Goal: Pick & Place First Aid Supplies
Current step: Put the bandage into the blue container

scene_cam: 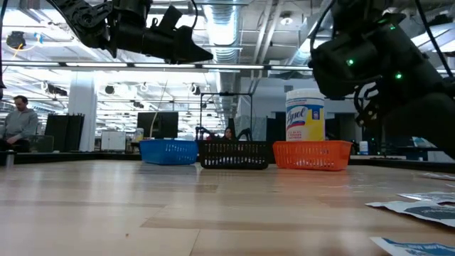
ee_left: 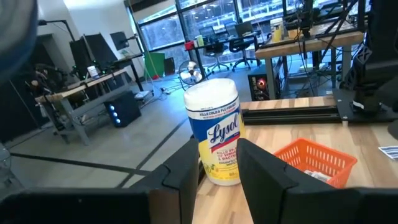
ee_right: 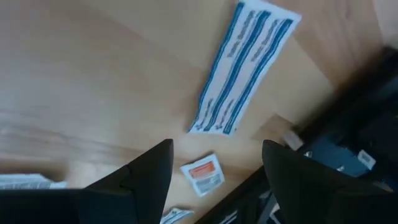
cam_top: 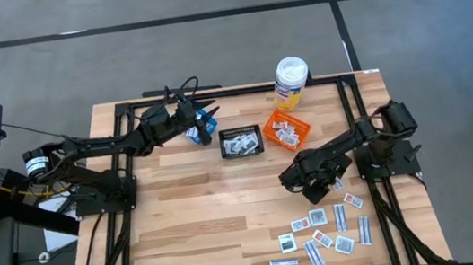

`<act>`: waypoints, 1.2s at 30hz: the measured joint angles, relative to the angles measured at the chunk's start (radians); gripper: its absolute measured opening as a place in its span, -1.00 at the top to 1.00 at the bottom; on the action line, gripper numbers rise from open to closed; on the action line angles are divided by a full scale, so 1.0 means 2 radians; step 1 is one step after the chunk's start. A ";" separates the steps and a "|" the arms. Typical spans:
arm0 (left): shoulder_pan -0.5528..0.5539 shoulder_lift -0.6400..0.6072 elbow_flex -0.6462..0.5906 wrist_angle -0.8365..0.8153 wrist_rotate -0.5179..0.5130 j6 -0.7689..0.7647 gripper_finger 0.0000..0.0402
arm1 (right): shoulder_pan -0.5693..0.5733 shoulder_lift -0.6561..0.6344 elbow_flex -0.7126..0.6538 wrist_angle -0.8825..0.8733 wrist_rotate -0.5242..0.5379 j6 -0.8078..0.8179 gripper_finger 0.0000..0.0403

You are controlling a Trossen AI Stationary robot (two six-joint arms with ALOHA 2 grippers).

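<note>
The first aid supplies point(cam_top: 326, 235), flat white packets, lie loose on the table's near right part; more lie in the black basket point(cam_top: 241, 142) and the orange basket point(cam_top: 287, 131). My right gripper point(cam_top: 320, 185) stands open above the table near the right rail, pointing steeply down. Its wrist view shows a blue-printed bandage strip point(ee_right: 245, 68) and a small square packet with a red mark point(ee_right: 202, 174) lying flat below the open fingers point(ee_right: 217, 155), untouched. My left gripper point(cam_top: 208, 122) hovers open over the blue basket point(cam_top: 200, 130), pointing about level, nothing between its fingers point(ee_left: 217, 152).
A tall white bottle with a yellow label point(cam_top: 291, 80) stands at the far edge behind the orange basket. The three baskets stand in a row at the far middle point(scene_cam: 234, 153). A black frame rail point(cam_top: 379, 187) runs along the table's right side, close to my right gripper.
</note>
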State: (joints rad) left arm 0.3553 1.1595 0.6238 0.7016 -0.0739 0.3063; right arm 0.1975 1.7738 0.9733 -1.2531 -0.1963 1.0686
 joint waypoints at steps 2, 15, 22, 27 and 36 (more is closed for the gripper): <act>0.000 0.000 0.000 0.000 0.000 -0.005 0.45 | 0.002 -0.015 -0.018 0.008 0.004 0.000 -0.19; -0.007 0.000 -0.001 -0.004 0.000 -0.033 0.45 | 0.057 -0.076 -0.100 0.133 0.012 0.093 -0.17; -0.012 0.000 -0.001 -0.005 0.000 -0.040 0.45 | 0.057 -0.075 -0.105 0.156 0.010 0.063 0.11; -0.024 0.000 -0.001 -0.017 0.000 -0.040 0.45 | 0.054 -0.068 -0.105 0.160 0.015 0.042 0.34; -0.044 0.000 -0.001 -0.018 0.000 -0.040 0.45 | 0.056 -0.067 -0.104 0.156 0.030 0.036 0.61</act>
State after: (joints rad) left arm 0.2674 1.1599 0.6216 0.6655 -0.0738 0.2268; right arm 0.3088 1.6396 0.7647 -0.9413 -0.1368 1.1413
